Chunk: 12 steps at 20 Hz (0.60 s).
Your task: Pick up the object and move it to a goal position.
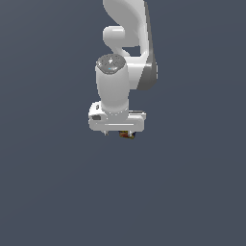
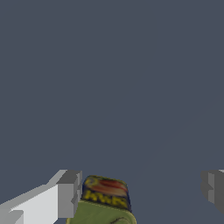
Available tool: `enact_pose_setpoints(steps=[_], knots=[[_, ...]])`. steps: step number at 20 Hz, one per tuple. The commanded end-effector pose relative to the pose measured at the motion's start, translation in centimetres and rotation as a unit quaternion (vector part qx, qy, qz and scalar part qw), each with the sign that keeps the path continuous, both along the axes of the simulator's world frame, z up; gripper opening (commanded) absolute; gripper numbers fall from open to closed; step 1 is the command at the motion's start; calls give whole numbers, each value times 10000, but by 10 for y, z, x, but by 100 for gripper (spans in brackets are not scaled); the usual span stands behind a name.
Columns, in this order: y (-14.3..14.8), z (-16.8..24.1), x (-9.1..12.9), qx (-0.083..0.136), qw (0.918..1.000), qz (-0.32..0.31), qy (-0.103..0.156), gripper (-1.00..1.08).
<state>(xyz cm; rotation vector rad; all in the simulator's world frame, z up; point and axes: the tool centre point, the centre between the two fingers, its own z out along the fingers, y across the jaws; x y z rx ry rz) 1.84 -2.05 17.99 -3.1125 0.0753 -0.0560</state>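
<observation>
The object (image 2: pixel 105 197) is a small can with an olive-green body, a dark blue band with yellow lettering and a red patch. In the wrist view it lies between my fingers, right beside one finger (image 2: pixel 68 192) and far from the other finger (image 2: pixel 213 187). My gripper (image 2: pixel 141 192) is open wide and is not closed on the can. In the exterior view the white gripper (image 1: pixel 120 132) hangs low, pointing down, and only a small piece of the can (image 1: pixel 127 135) shows under its hand.
The ground around the gripper is a plain dark grey-blue surface (image 1: pixel 57 192). The white arm (image 1: pixel 126 33) rises behind and above the hand.
</observation>
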Motion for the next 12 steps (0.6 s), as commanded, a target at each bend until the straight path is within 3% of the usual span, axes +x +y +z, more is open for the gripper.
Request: enact_pose_setpoints(steps=[1, 12], knots=[[-3, 2, 2, 17, 10000, -14, -22, 100], [-1, -1, -1, 3, 9998, 185, -18, 100]])
